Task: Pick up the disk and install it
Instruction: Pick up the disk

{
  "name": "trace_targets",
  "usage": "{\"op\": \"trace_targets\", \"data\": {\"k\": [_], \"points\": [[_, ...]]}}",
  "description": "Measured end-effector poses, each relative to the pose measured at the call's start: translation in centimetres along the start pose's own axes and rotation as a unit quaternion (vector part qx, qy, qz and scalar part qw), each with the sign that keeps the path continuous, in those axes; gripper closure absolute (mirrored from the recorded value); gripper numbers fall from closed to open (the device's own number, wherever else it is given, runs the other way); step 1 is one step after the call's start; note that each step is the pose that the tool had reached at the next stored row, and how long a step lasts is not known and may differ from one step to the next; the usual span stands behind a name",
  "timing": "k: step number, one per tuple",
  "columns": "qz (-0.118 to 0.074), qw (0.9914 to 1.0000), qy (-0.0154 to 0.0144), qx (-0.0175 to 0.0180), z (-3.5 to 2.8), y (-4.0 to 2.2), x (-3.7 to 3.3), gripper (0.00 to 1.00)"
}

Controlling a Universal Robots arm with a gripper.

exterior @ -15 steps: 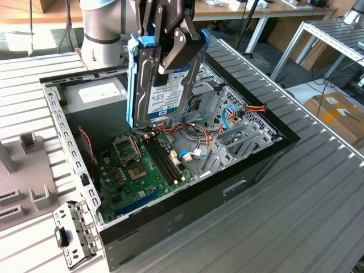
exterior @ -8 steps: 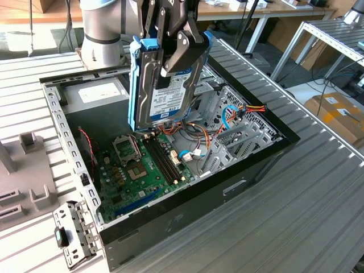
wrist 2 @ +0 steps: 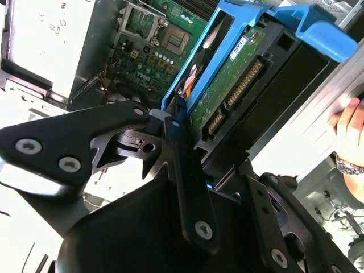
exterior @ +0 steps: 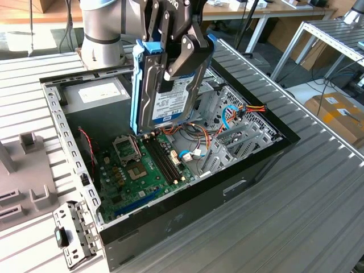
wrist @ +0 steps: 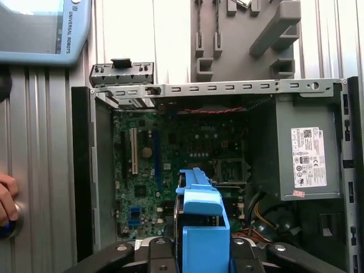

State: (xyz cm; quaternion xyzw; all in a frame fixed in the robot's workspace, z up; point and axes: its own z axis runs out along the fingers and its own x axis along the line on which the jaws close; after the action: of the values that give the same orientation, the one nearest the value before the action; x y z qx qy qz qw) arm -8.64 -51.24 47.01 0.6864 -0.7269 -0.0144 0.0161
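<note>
You can't see the arm's upper part; the exterior view cuts it off. From that view's left: the boxy grey sheet-metal power supply point(exterior: 94, 94) sits below and to one side of the gripper point(exterior: 173, 60), inside the open black computer case point(exterior: 187, 210). The green motherboard point(exterior: 139, 170) lies underneath. The gripper's black fingers are clamped onto the disk point(exterior: 168, 96), which is held on edge above the case. It is silver-grey metal with blue plastic rails, and one finger covers part of its white label. Coloured cables point(exterior: 230, 116) tangle below, on the other side.
</note>
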Motion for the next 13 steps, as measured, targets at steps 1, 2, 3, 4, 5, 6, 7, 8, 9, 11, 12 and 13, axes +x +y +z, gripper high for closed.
{"op": "trace_targets", "data": {"k": [1, 2, 3, 4, 5, 6, 7, 8, 9, 11, 12, 13], "points": [[0.000, 1.00000, 0.0000, 0.0000, 0.00, 0.00, 0.08, 0.64], [0.000, 1.00000, -0.0001, 0.0000, 0.01, -0.01, 0.16, 0.64], [0.000, 1.00000, 0.0000, 0.0000, 0.00, -0.01, 0.27, 0.64], [0.000, 1.00000, 0.0000, 0.0000, 0.00, -0.02, 0.38, 0.64], [0.000, 1.00000, 0.0000, 0.0000, 0.00, -0.03, 0.53, 0.64], [0.000, 1.00000, -0.0001, 0.0000, 0.01, -0.03, 0.63, 0.64], [0.000, 1.00000, 0.0000, 0.0000, 0.00, -0.04, 0.77, 0.64], [0.000, 1.00000, 0.0000, 0.0000, 0.00, -0.05, 0.87, 0.64], [0.000, 1.00000, 0.0000, 0.0000, 0.01, -0.05, 0.97, 0.64], [0.000, 1.00000, -0.0001, 0.0000, 0.01, -0.07, 1.16, 0.64], [0.000, 1.00000, 0.0000, 0.0000, 0.00, -0.07, 1.25, 0.64], [0.000, 1.00000, 0.0000, 0.0000, 0.00, -0.08, 1.39, 0.64]]}}
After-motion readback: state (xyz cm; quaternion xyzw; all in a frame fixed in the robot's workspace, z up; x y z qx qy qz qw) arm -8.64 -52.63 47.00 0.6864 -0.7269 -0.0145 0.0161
